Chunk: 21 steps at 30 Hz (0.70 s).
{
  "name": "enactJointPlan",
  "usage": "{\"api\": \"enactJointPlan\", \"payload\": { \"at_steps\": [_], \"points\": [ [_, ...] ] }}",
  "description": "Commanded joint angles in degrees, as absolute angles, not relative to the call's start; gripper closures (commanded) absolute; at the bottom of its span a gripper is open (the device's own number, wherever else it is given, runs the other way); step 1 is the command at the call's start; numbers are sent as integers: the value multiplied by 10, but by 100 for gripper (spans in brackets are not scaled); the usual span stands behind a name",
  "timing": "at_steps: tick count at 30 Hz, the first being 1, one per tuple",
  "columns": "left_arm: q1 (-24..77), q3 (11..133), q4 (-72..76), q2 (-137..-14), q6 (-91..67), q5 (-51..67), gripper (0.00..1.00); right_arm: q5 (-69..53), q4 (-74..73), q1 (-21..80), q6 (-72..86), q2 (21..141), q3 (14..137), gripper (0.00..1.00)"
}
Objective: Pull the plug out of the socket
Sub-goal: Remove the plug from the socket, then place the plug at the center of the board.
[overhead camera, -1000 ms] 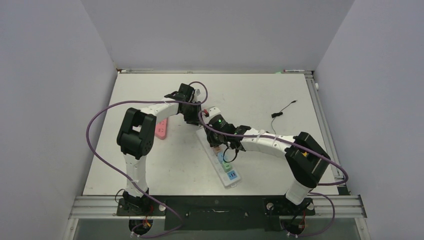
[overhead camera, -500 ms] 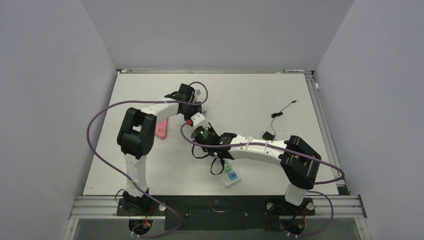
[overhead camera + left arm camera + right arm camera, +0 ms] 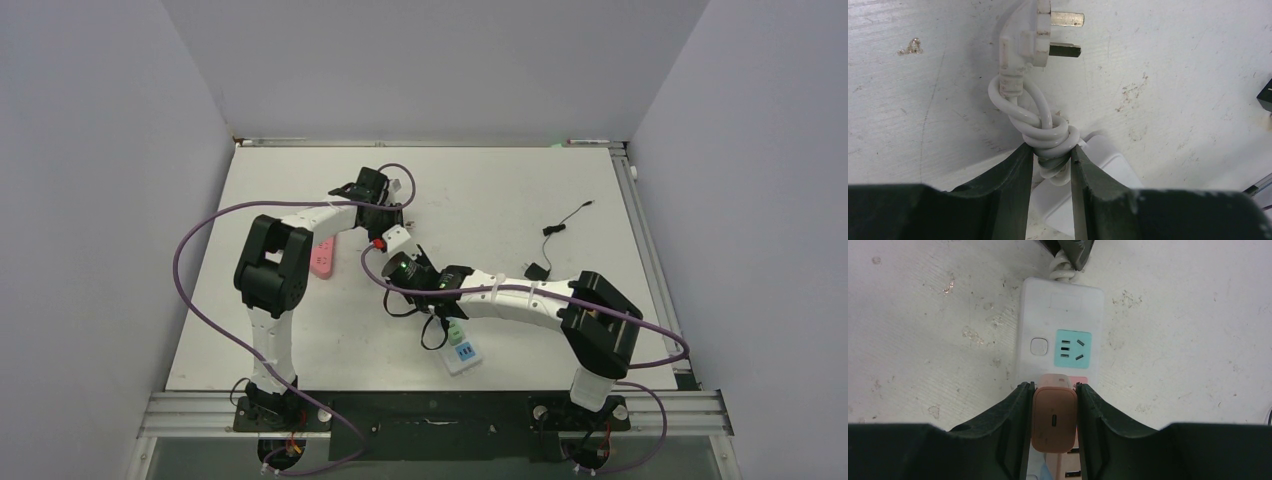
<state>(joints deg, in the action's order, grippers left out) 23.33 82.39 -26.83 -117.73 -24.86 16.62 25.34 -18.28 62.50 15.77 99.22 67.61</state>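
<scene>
The white bench (image 3: 520, 190) carries everything, with plain grey walls (image 3: 430, 70) on its far, left and right sides. Its top is scuffed and speckled with stains.

The power strip (image 3: 1063, 310) lies near the middle of the bench. Its long axis runs from the centre toward the near edge, slanting right. Both arms meet over it, the right one reaching in from the near right corner.

The right gripper (image 3: 1053, 388) is closed on the pink plug (image 3: 1054, 420), one finger on each side face. The plug is held just above the strip, already out of its outlet, though its pins are hidden. The gripper points along the strip's long axis.

The left gripper (image 3: 1051, 148) is closed on the knotted white cord (image 3: 1048, 132) at the strip's far end. This anchors the strip. The cord's own white mains plug (image 3: 1030, 37) lies loose just beyond, pins bare.

A pink object (image 3: 322, 258) rests toward the left edge. A black adapter (image 3: 538, 269) lies toward the right edge.
</scene>
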Motion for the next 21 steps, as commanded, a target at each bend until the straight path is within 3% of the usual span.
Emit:
{"api": "enactJointPlan", "payload": {
  "at_steps": [1, 11, 21],
  "points": [
    [214, 825, -264, -1202, -228, 103, 100, 265, -189, 614, 172, 958, 699, 95],
    [207, 825, -264, -1193, -224, 99, 100, 195, -184, 481, 249, 844, 664, 95],
    [206, 828, -265, -1182, -222, 101, 100, 96, -178, 234, 316, 768, 542, 95]
  ]
}}
